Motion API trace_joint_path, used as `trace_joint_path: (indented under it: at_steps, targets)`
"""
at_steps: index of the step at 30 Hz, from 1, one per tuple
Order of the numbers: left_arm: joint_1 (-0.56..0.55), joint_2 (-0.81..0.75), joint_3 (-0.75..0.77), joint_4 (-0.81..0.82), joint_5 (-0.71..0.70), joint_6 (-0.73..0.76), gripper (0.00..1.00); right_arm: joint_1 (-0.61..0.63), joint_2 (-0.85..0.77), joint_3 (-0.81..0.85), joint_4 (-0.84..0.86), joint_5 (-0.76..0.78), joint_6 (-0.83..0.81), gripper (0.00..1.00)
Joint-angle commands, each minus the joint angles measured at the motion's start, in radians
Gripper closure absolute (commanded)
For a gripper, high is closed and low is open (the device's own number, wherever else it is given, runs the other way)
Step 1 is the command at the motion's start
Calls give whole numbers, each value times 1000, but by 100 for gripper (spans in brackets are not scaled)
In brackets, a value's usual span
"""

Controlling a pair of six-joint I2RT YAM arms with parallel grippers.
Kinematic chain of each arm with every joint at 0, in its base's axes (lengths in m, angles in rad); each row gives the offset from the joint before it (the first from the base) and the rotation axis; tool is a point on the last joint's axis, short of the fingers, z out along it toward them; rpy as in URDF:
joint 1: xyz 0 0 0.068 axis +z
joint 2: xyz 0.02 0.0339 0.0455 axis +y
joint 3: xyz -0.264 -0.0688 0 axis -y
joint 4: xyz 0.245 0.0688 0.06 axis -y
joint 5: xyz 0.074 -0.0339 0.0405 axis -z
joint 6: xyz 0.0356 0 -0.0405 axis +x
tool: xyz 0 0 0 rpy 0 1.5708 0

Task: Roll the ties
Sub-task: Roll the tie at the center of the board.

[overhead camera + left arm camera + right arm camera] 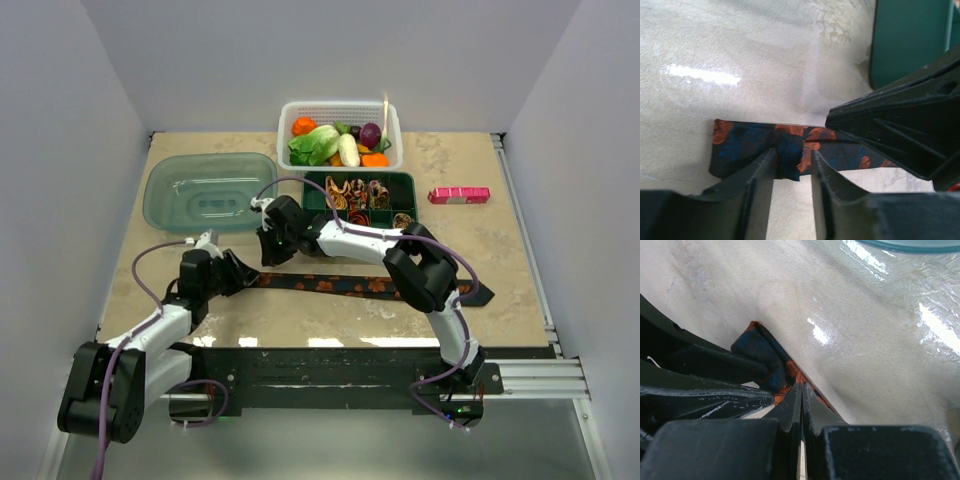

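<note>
- Firstly, left fingers [762,172]: parted, set astride a raised fold near the end of the black tie [740,145] with orange spots.
- Right fingers [790,412]: pressed together, with the tips held just clear of the same tie.
- Tie: stretched flat across the table [520,270], near the green tray [412,195].

The divided tray [410,178] sits toward the back of the tabletop [520,270], with rolled ties [350,192] in its compartments. Directly behind the tray stands a basket [390,155] holding vegetables [320,145]. Left of the tray lies a tub [210,190], and to its right, apart, a small box [459,195]. In front of the tray the long tie [340,285] stretches across the tabletop. Both the left claw [793,152] and the right claw [802,387] are at its end, front-left of the tray.
</note>
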State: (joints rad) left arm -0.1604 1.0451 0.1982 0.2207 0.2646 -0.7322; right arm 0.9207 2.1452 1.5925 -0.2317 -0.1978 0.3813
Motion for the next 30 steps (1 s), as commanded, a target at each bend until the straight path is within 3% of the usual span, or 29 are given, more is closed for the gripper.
trace_joint_path:
  at_steps: [1, 5, 12, 15, 21, 27, 30]
  targets:
    - [-5, -22, -17, 95, 13, -15, 52, -3, -85, -14, 2, 9, -21, 100]
    - [-5, -39, -39, 121, 24, -39, 56, -3, -102, -26, 23, -12, -22, 100]
    - [-5, 0, -51, 124, 4, -47, 93, -2, -102, -42, 51, -69, -19, 100]
    - [-5, 24, -48, 123, -2, -44, 100, 1, -79, -45, 66, -101, -13, 100]
    - [-5, -2, -22, 108, 18, -33, 98, 6, -44, -40, 69, -124, -7, 100]
    - [-5, -138, 59, -78, -63, -4, 68, 17, -51, -26, 77, -123, -9, 100]
    - [-2, -169, 96, -171, -117, 7, 62, 26, -30, -8, 71, -124, -10, 100]
